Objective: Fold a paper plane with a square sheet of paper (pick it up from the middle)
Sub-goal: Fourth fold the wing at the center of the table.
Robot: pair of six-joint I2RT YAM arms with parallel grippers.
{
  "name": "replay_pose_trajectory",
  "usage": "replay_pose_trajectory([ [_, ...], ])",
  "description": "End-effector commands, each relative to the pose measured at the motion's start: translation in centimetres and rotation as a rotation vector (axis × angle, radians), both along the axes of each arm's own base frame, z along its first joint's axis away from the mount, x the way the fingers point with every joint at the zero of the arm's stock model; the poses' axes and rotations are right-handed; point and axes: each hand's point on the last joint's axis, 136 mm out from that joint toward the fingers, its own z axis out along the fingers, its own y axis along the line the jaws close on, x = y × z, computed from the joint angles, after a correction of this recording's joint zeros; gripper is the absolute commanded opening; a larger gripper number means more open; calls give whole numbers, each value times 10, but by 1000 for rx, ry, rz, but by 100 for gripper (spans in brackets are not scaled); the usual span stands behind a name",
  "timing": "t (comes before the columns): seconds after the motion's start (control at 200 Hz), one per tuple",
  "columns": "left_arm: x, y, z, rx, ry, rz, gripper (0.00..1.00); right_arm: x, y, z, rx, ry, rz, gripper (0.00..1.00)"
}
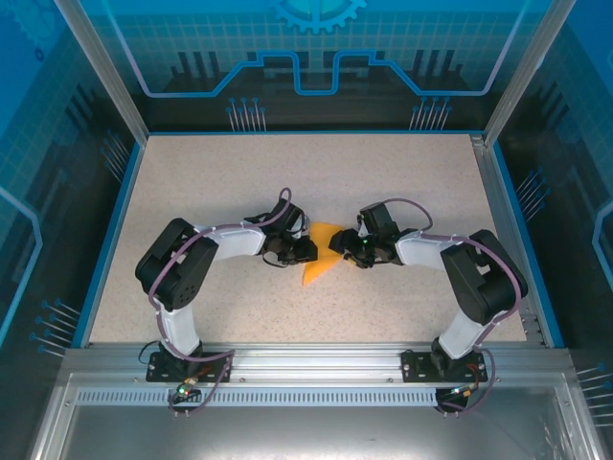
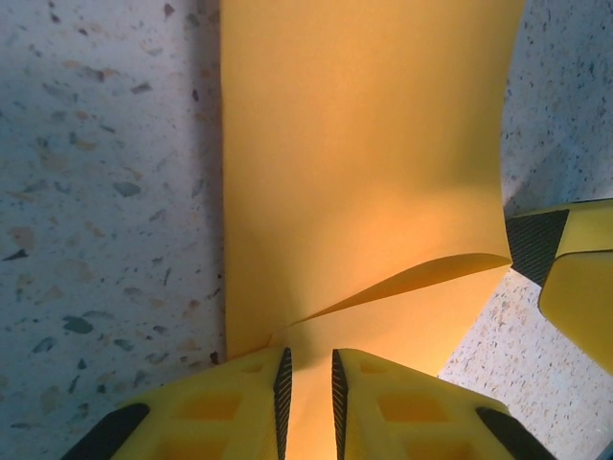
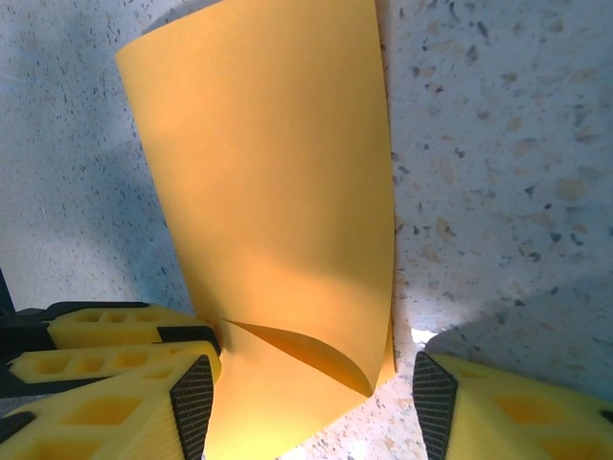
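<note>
Two grippers meet at the centre of the table [image 1: 239, 182], the first observer logs. The sheet of paper [image 1: 321, 261] lies between them, partly folded. In the wrist views one loose flap arches up off the lower layer.

Second observer: Left gripper [image 2: 307, 379]?

First: Part open over the sheet. The paper shows beneath its pads [image 2: 283, 383], with a clear gap between them. The right gripper [image 3: 311, 395] is spread wide and grasps nothing. It straddles the opposite end. One pad [image 3: 433, 398] sits just clear of the paper's edge. The other is beside that edge or brushing it; he cannot tell which.

Second: A fold under way, then, with the crease not yet set?

First: His reading too, as a judgement only.

Second: How should it be done well?

First: The left should first pinch the sheet as anchor and then not ease. The right should close on the raised flap alone, not on both layers, then carry it across until the edges line up. After that, press flat along the fold, working outward from the pinned end.

Second: Risk?

First: Thin paper on a smooth top. Any sideways tug may slip it from the pinch or skew the crease. Low and slow.
</note>
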Motion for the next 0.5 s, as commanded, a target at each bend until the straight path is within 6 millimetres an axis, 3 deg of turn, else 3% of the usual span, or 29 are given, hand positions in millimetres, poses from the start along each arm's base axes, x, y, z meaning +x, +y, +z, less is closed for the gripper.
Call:
replay_pose_trajectory([
  [0.0, 1, 3, 7, -24, 0, 14, 22, 6, 11, 10, 44, -22, 10, 60],
  [0.495, 0, 3, 9, -25, -4, 10, 22, 11, 19, 11, 100, -31, 15, 58],
])
